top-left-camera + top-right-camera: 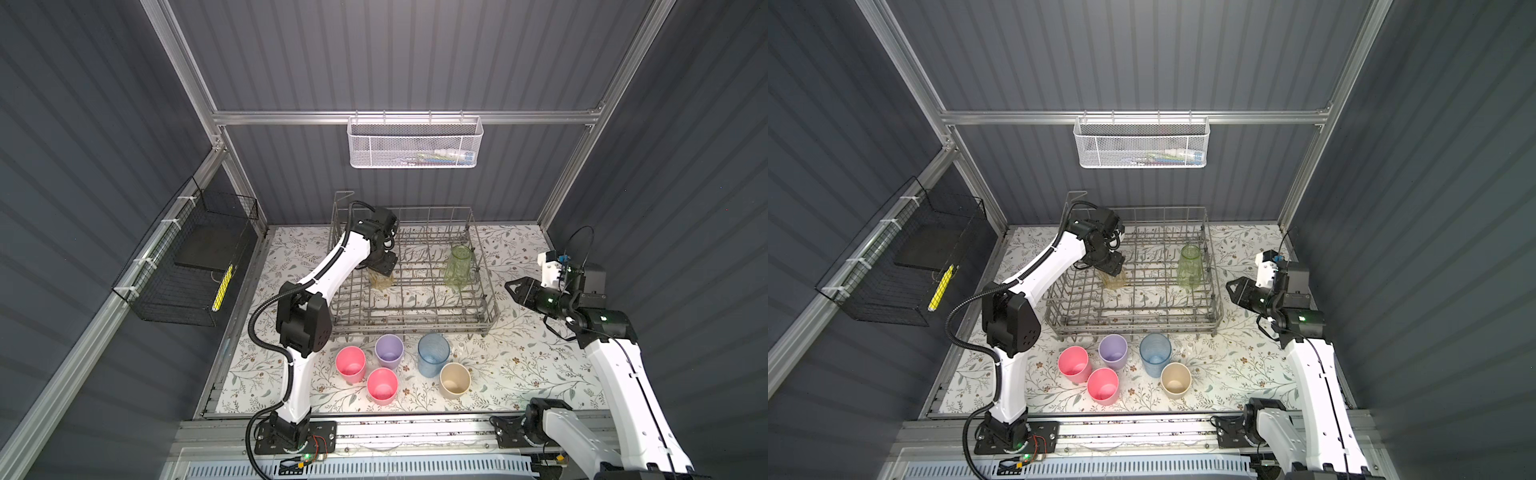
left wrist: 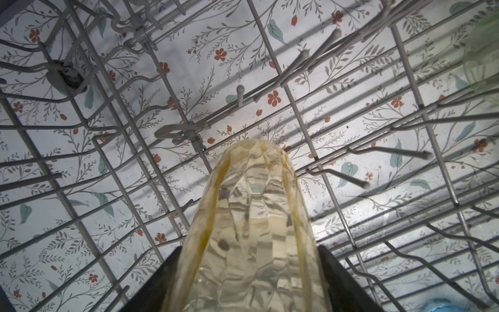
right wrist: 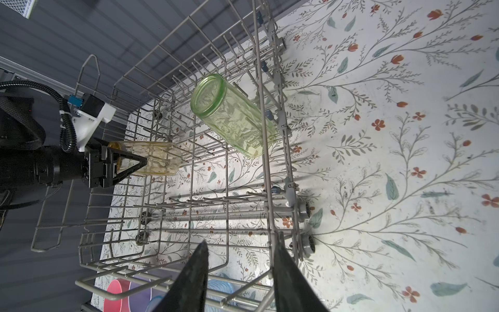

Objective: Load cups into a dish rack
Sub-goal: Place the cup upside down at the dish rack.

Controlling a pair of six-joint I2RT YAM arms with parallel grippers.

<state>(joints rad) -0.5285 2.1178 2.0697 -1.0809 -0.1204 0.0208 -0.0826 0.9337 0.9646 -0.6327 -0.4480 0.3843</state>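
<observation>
Currently L gripper [image 3: 143, 162] pinches ribbed translucent amber-yellow plastic tumbler [image 3: 159, 159] among upright tines inside grey metal wire dish rack [image 1: 407, 327]. Pale green ribbed tumbler [image 1: 457, 266] leans base-up nr rack's R wall. R gripper [image 1: 514, 289] spread, empty, just outside rack.

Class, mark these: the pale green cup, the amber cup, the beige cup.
pale green cup [image 1: 458, 266], in a top view, on its side wall.
amber cup [image 3: 162, 159], right wrist view, on its side wall.
beige cup [image 1: 1175, 379], in a top view, inside its mouth.
</observation>
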